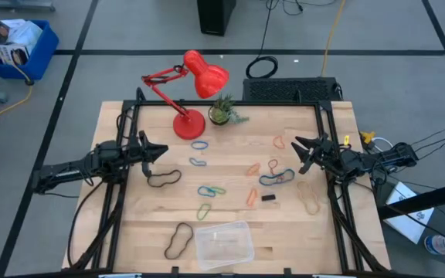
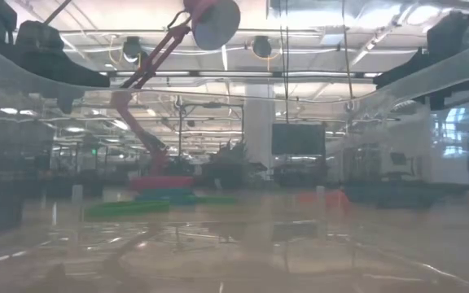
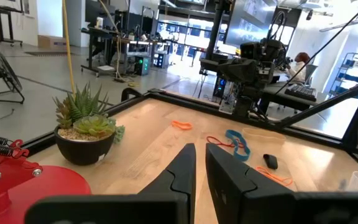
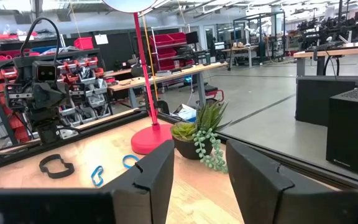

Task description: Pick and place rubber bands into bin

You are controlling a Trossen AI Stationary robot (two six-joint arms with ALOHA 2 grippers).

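High view, bin [image 1: 224, 242] long axis across table, left end effector [image 1: 163, 151] seemingly clenched, right end effector [image 1: 297, 154] released.

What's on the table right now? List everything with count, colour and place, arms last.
rubber bands: over a dozen, black, blue, green, orange and tan, scattered across the table's left, middle and right
bin: one, clear plastic, front edge of the table, no band seen inside
desk lamp: one, red, back of the table, left of centre
potted succulent: one, green in a dark pot, beside the lamp's base
small black block: one, right of centre
table: one, light wood
left gripper: fingers nearly together, holding nothing, left side
right gripper: open, empty, right side
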